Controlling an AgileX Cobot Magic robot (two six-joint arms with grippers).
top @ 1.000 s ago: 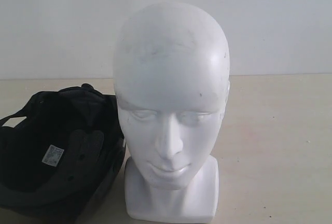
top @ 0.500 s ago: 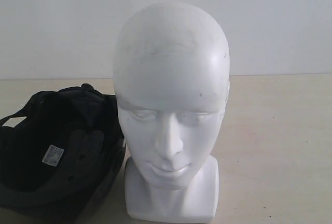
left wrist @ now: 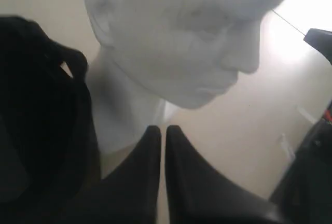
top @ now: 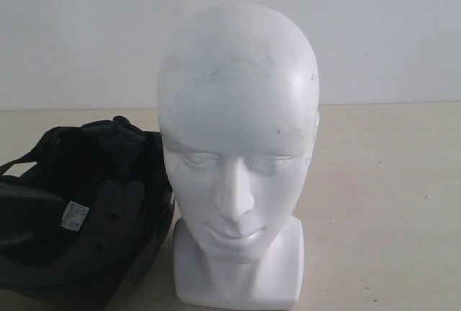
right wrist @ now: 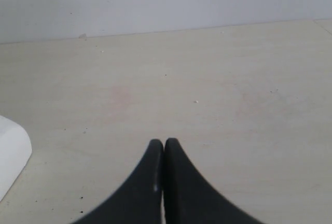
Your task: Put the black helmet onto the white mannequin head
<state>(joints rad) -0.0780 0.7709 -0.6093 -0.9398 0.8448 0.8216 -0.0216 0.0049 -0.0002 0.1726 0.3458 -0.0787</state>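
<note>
Exterior view: the helmet [top: 108, 181] lies upturned on the table [top: 382, 196], touching the head [top: 238, 109] on the left arm's side, its lining and white label [top: 74, 214] facing up. Compared with half a second ago, a dark grey shape [top: 21, 206] has come in over the lining on the helmet's far side from the head. The head and helmet themselves have not moved. In the left wrist view, the left gripper [left wrist: 162, 129] hangs just before the head's neck, beside the helmet, fingers pressed together around nothing. In the right wrist view, the right gripper [right wrist: 164, 142] is likewise closed and empty over bare table, well apart from the head, with only a corner of the neck base [right wrist: 11, 154] visible.
</note>
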